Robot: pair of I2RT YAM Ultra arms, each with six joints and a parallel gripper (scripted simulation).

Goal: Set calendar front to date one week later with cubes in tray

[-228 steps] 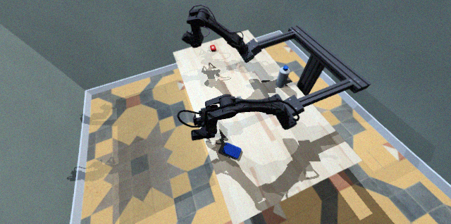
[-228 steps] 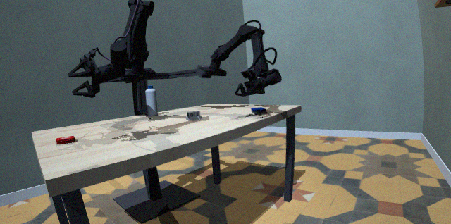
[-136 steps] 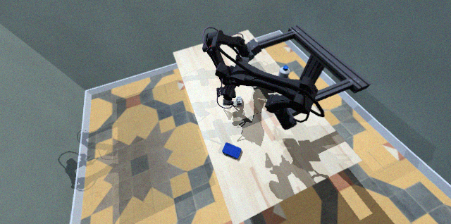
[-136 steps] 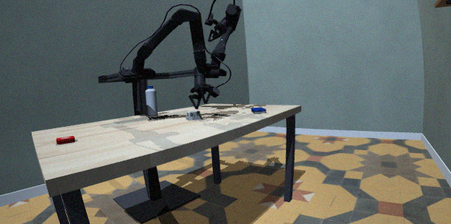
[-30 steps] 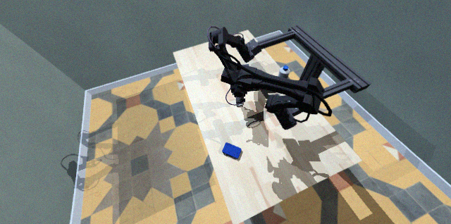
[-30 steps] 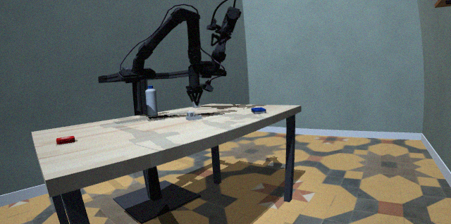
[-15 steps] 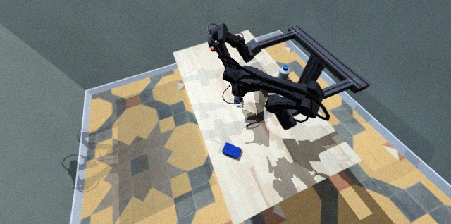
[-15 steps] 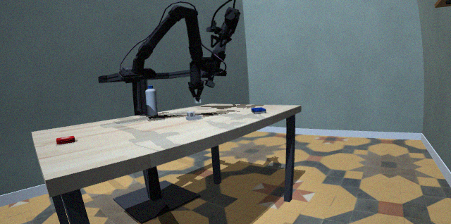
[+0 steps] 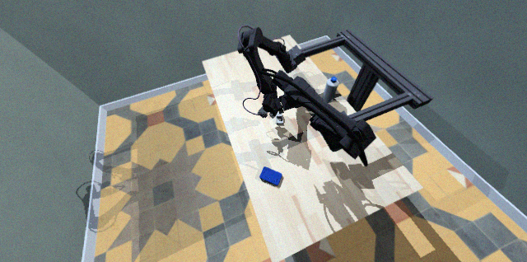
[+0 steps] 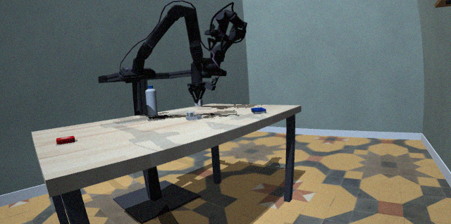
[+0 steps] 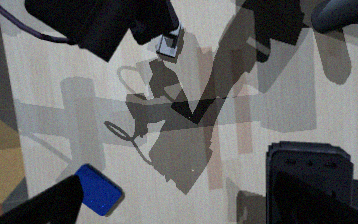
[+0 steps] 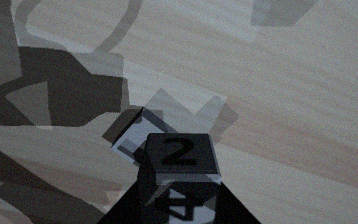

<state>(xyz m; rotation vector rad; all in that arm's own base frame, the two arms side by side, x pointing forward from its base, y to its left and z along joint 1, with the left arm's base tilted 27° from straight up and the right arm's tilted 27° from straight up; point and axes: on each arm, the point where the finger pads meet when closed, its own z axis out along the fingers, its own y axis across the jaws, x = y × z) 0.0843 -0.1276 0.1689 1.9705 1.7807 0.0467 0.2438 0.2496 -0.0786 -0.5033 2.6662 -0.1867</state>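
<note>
My right gripper [image 10: 197,101] [image 12: 178,189] is shut on a number cube [image 12: 180,154], raised above the table. In the right wrist view its upper face reads 2, and a face below shows a 4 lying sideways. The small pale calendar [image 9: 280,119] [image 10: 193,116] [image 11: 168,50] [image 12: 139,133] stands on the table beyond the held cube, partly covered by it in the right wrist view. A block shape shows on it in the exterior view, but its digits and the month's name cannot be read. My left gripper [image 11: 178,182] is open and empty, high above the table.
A blue block [image 9: 271,176] [image 10: 258,110] [image 11: 100,191] lies towards one end of the table. A white bottle [image 9: 330,90] [image 10: 151,102] with a blue cap stands near the arms' frame. A red cylinder [image 10: 65,140] lies at the other end. The two arms are close together above the calendar.
</note>
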